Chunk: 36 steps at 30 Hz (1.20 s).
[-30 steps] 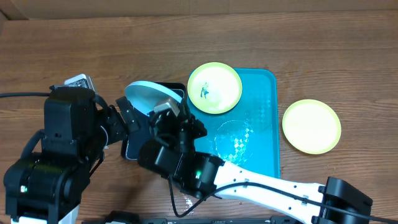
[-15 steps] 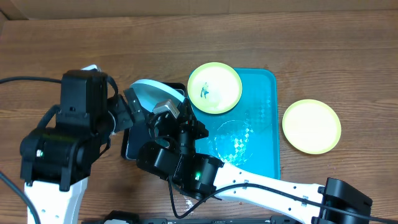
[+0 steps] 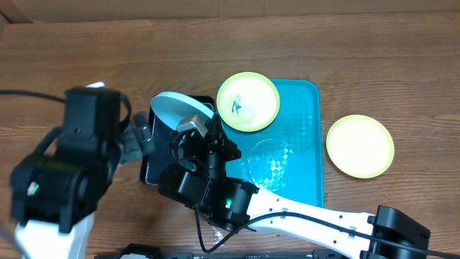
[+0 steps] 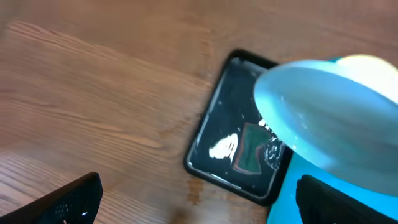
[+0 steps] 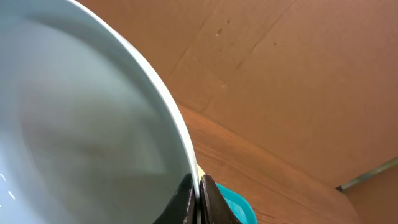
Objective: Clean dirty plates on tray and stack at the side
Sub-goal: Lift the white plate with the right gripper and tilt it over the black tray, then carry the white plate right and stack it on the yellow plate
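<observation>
- Light-blue plate [image 3: 171, 108] is my leftmost task item. Left of it, my left hand [image 4: 199, 186] is spread wide, holding nothing, above the wooden surface [image 3: 86, 50].
- My right hand [image 5: 198, 194] pinches that plate's rim, holding it tilted over the black tray [image 4: 217, 118].
- Smeared green-rimmed plate [image 3: 248, 101] lies on the upper-left corner of the turquoise tray [image 3: 302, 151].
- Clean green-rimmed plate [image 3: 359, 146] lies on the surface, just right of the turquoise tray.

Wooden table [image 3: 72, 57]; perhaps cardboard backdrop [image 5: 298, 74]
</observation>
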{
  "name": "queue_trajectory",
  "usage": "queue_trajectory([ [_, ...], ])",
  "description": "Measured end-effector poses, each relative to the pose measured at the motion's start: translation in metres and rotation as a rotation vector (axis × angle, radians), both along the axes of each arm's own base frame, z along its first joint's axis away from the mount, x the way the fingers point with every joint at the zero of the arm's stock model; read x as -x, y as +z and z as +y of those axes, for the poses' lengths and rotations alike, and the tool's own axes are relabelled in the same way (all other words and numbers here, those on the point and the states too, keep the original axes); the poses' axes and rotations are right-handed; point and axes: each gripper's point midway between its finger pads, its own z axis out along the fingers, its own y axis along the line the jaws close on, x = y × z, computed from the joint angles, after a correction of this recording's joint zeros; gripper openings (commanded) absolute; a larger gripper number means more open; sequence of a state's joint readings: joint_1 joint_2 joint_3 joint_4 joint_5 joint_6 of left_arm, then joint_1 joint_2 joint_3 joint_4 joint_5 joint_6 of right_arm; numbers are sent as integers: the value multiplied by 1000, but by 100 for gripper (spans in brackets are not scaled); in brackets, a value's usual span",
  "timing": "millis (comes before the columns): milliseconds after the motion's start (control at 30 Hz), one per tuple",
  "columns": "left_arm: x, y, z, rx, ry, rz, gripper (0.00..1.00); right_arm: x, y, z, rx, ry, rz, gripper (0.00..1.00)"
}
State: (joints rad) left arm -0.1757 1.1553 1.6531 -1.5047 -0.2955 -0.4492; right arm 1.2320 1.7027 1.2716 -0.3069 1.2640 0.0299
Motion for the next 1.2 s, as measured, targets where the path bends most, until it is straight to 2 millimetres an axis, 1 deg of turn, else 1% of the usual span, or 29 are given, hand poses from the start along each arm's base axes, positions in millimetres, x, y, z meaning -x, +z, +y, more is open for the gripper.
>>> queue_trajectory([
  [67,12,15,8,-11,27,-56,100,0,0,0,1,0,0,4],
  [100,23,23,14,-21,50,-91,100,0,0,0,0,0,0,4],
  [233,58,44,36,-55,144,-200,100,0,0,0,0,0,0,4],
  [333,72,55,45,-67,184,-262,100,0,0,0,-1,0,0,4],
  [467,75,58,49,-81,202,-274,100,0,0,0,0,0,0,4],
  [833,73,57,49,-76,210,-270,100,0,1,0,-2,-1,-2,4],
  [1100,73,57,49,-76,210,-270,100,-5,18,9,-92,-2,-55,4],
  [1200,73,57,49,-77,210,-271,100,-6,19,8,-98,-3,-58,4],
])
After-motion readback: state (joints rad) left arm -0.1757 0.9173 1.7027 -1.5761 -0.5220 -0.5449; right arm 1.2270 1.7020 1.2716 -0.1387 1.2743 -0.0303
